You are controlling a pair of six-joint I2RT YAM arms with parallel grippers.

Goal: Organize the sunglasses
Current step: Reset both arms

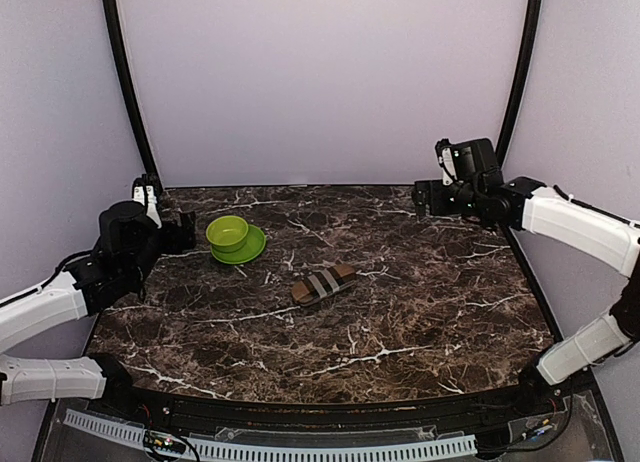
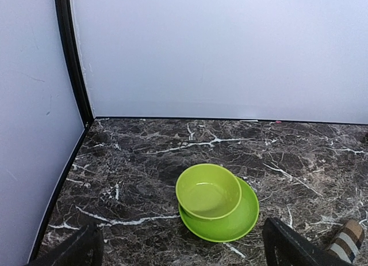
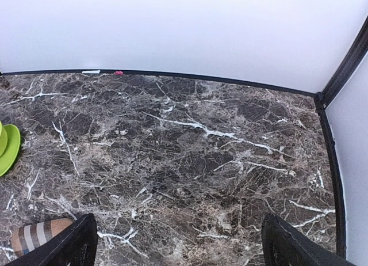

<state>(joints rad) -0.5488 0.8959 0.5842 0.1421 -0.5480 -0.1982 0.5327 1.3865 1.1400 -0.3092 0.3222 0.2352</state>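
No sunglasses show in any view. A closed brown case with grey and white stripes (image 1: 324,284) lies slantwise near the middle of the dark marble table (image 1: 420,312). Its end shows at the lower right of the left wrist view (image 2: 348,243) and at the lower left of the right wrist view (image 3: 37,234). My left gripper (image 1: 182,228) hovers at the far left, beside the green dishes, open and holding nothing (image 2: 183,243). My right gripper (image 1: 424,196) hangs at the far right, also open with nothing between its fingers (image 3: 179,240). Both are well apart from the case.
A lime green bowl (image 1: 228,232) sits on a lime green plate (image 1: 252,250) at the back left, just ahead of the left gripper (image 2: 208,191). Pale walls with black corner posts (image 1: 125,82) close off the back and sides of the table.
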